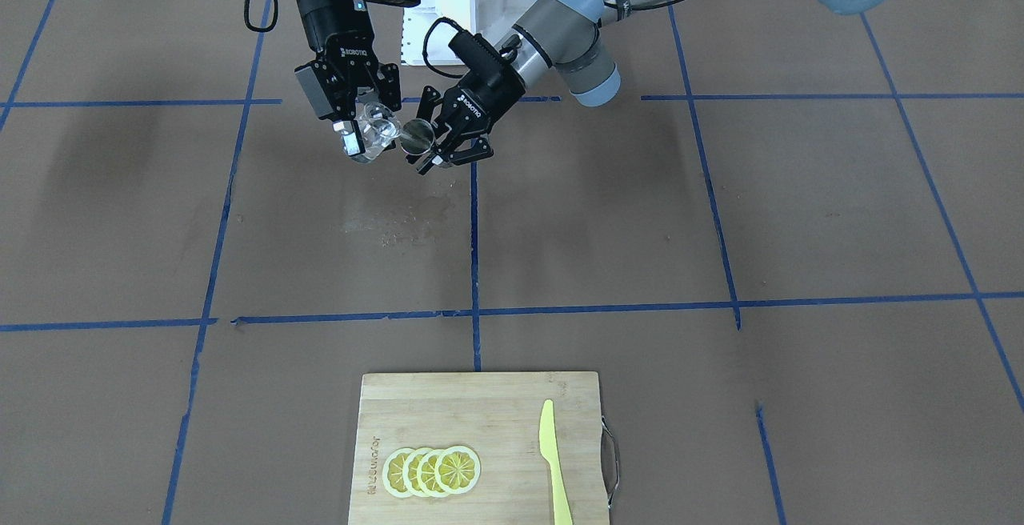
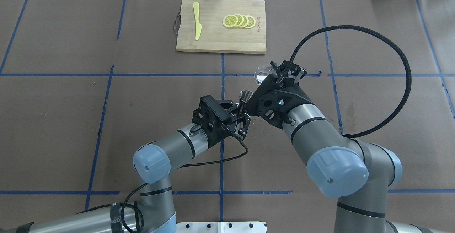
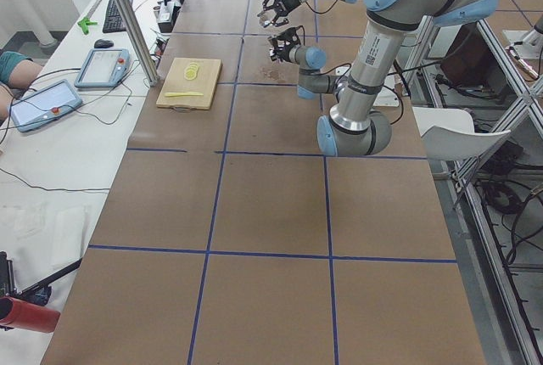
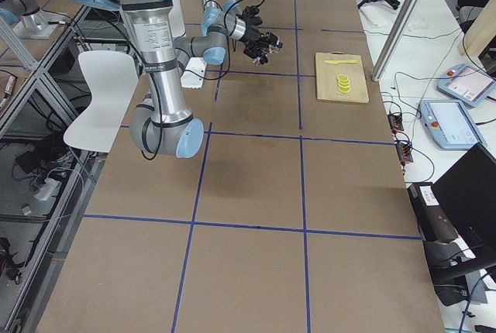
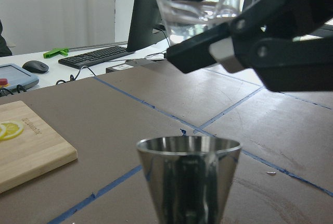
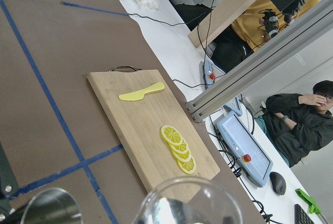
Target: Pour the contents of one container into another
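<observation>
Table (image 2: 71, 119): brown surface with a grid of blue tape lines.
Cutting board (image 2: 220, 37): wooden, flat on the far side of the table, near its middle, well apart from both arms.
Right gripper (image 1: 364, 137): raised off the table, fingers clamped on the glass cup's sides.
Left gripper (image 1: 436, 149): just left of the right one, also off the table, clenched around the jigger's lower part.
Knife (image 2: 196, 25): yellow, on the left part of the board.
Lemon slices (image 2: 239, 21): four, overlapping in a row on the board's right part.
Glass cup (image 1: 376, 131): clear, tilted towards the jigger, in the air just beside and above its mouth.
Jigger (image 1: 417, 134): shiny steel, upright, open mouth up, near the table's middle.
</observation>
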### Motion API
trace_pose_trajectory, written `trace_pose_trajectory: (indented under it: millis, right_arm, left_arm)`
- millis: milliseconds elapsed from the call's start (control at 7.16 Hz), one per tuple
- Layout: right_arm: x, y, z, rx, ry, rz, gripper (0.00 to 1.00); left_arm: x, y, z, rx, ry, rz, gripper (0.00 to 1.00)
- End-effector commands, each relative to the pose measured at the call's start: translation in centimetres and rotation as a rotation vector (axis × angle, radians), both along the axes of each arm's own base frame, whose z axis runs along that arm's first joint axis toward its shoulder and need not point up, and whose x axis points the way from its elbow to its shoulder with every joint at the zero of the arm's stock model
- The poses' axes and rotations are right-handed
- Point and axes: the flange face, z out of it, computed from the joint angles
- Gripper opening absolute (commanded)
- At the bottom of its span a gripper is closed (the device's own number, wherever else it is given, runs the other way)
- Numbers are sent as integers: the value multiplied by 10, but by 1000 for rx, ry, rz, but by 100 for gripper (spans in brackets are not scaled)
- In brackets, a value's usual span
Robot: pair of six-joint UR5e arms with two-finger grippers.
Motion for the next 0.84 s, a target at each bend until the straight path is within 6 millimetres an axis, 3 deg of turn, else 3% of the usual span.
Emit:
trace_pose_trajectory:
  millis: [0, 698]
  right_arm:
    - [0, 3, -2, 54, 83, 17, 0]
    - [-9, 16, -6, 88, 112, 23, 0]
  left_arm:
    - [0, 0, 0, 0, 0, 0, 0]
    - [0, 0, 1, 1, 0, 3, 0]
